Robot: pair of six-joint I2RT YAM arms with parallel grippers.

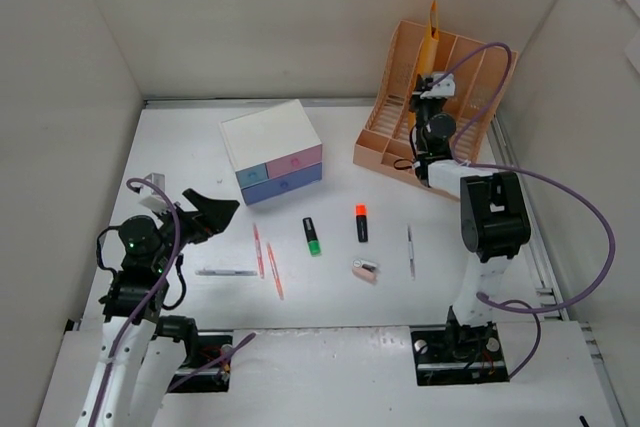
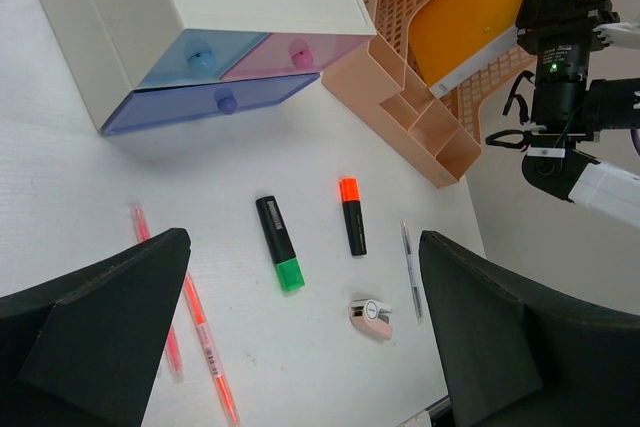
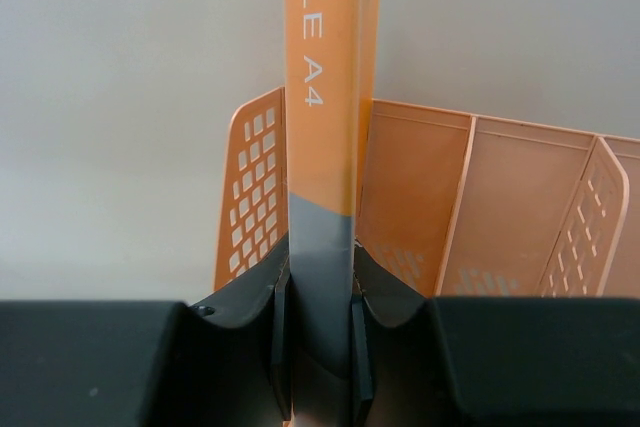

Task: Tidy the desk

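One white desk (image 1: 330, 302) carries one white drawer box (image 1: 268, 132) with three drawers: a pale blue drawer (image 2: 175, 67), a pink drawer (image 2: 330, 52) and a wide violet drawer (image 2: 180, 112). One peach file rack (image 1: 385, 152) stands at the far right corner. One orange folder (image 1: 433, 27). Two highlighters: a green highlighter (image 1: 312, 235) and an orange highlighter (image 1: 361, 223). Four pens: first pink pen (image 1: 258, 250), second pink pen (image 1: 274, 270), left grey pen (image 1: 226, 272), right grey pen (image 1: 410, 250). One small pink object (image 1: 365, 269), kind unclear.
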